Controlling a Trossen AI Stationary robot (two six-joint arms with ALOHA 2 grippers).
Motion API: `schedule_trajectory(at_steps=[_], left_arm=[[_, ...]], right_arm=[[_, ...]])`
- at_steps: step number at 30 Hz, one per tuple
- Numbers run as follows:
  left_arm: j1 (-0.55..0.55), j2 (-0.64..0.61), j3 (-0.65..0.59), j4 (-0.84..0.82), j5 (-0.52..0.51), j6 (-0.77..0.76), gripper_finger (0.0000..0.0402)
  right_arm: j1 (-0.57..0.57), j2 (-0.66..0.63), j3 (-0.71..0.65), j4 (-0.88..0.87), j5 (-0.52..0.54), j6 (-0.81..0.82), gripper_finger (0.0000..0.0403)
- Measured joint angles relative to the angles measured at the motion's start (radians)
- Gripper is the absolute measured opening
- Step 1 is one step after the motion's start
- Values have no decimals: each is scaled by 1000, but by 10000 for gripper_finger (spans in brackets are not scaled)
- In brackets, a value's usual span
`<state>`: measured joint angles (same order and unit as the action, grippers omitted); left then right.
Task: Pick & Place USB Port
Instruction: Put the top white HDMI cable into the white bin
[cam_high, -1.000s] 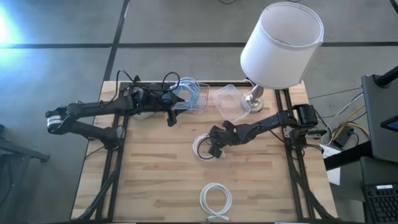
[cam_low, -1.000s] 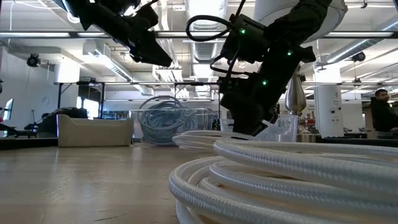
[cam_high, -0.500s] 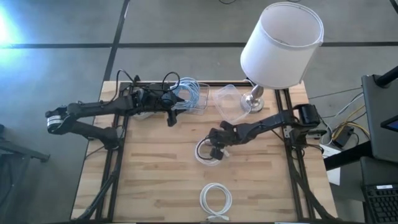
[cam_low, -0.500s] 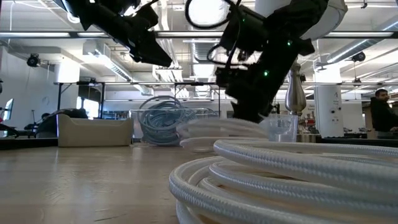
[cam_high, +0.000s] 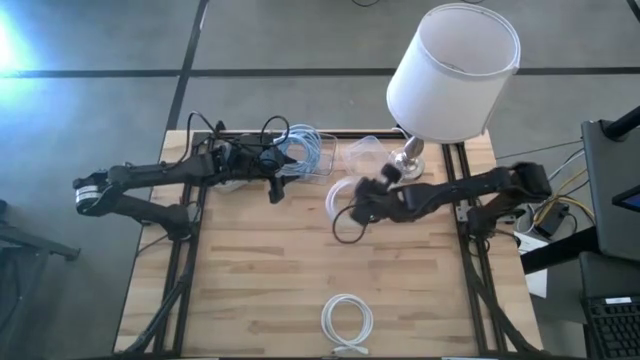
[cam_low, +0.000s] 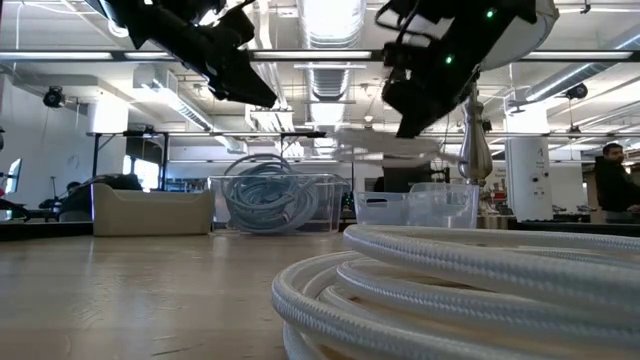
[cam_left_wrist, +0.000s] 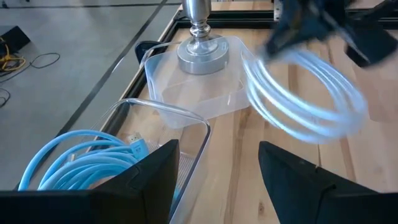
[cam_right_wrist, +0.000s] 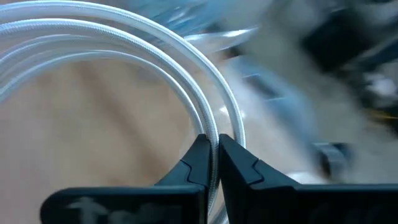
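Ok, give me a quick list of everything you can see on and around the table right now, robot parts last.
White cable coil: one, white, held above the table's middle by the right gripper, near the empty container.
White cable coil on table: one, white, flat at the table's near edge.
Blue cable coil: one, light blue, inside the clear bin at the far edge.
Clear bin: one, transparent, far edge, holds the blue coil.
Empty container: one, transparent, beside the lamp base.
Lamp: one, white shade, metal base, far right corner.
Table: one, light wood.
Person: one, in the room behind.
Left gripper: dark, open, by the bin.
Right gripper: dark, shut on the white coil.
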<state>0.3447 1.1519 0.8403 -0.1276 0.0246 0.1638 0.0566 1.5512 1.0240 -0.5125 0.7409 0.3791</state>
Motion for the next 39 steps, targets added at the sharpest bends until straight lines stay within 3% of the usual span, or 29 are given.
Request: schedule_trajectory(at_steps=[5,13,23,39], left_arm=[[0,0,-7,-2,0,2,224],[0,0,-11,0,-16,18,224],[0,0,-11,0,-18,19,224],[0,0,-11,-1,-18,20,224]], right_arm=[[-30,-87,-1,-83,209,3,13],[-149,-122,-21,-142,401,14,13],[-264,5,-25,-112,413,89,13],[-284,250,-25,-57,417,78,31]])
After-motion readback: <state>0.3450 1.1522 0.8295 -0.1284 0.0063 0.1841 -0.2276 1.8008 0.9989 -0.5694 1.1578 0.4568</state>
